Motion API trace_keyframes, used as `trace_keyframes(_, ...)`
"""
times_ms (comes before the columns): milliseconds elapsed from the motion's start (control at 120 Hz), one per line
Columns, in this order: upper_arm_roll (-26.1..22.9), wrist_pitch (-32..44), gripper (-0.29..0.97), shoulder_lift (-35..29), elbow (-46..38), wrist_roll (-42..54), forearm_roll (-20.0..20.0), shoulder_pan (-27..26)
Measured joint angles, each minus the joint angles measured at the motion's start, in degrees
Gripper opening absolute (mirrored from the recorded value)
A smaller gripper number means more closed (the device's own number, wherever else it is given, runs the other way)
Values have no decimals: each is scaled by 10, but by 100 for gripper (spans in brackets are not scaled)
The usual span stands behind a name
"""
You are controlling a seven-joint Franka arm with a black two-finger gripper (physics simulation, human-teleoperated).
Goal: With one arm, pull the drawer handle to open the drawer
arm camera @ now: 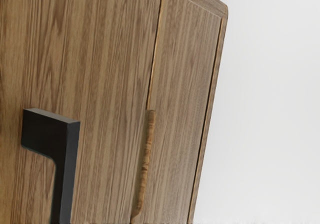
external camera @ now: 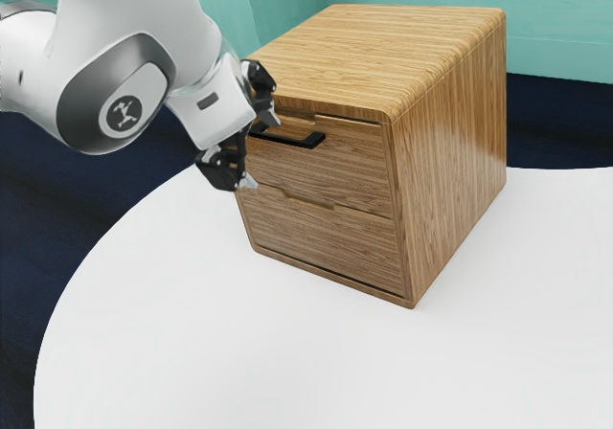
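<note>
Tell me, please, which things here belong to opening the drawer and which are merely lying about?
Belong to the job:
claw, open at the handle's end
black handle
top drawer

Merely there:
lower drawer, with no black handle
white table

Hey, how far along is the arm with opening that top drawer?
Done: the approach. The gripper is at the handle, with one finger above and one below the handle's end.
In hand: the grasp. The fingers stand open and do not appear to be clamped on the handle.
Left: the whole pull. The drawer front looks about flush with the cabinet, so it is not open.
</note>
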Motion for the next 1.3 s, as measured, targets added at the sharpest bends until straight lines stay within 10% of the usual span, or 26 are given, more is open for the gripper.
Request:
trace_keyframes(617, 3, 48, 69, 33, -24, 69, 12, 6)
trace_keyframes(1083, 40, 36, 53, -297, -291, 78, 6, 34)
trace_keyframes(1300, 0, -243, 60, -293, -27, -98, -88, 33)
